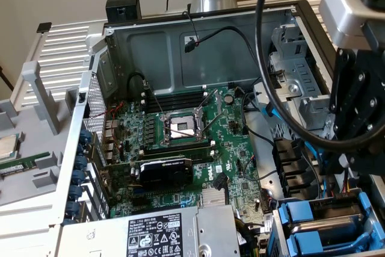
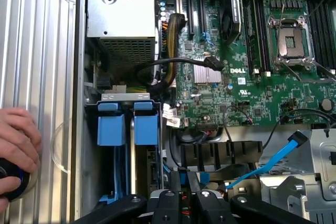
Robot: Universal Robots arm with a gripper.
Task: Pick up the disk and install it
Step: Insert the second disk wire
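The claw (image 2: 188, 203) sits nearly closed on the blue data cable, just beside the black drive cage (image 2: 220, 153); grasping step, needing a firm hold before lifting.

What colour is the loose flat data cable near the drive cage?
Bright blue data cable, clearest in the wrist view.

The computer case (image 1: 180, 46) is bare grey sheet metal, dull and smooth. The motherboard (image 1: 180, 142) is glossy green laminate. The drive caddies (image 2: 128, 129) are matt blue plastic. The robot's hand (image 2: 181, 203) is black, satin-finished. The cables (image 1: 271, 88) are shiny black rubber.
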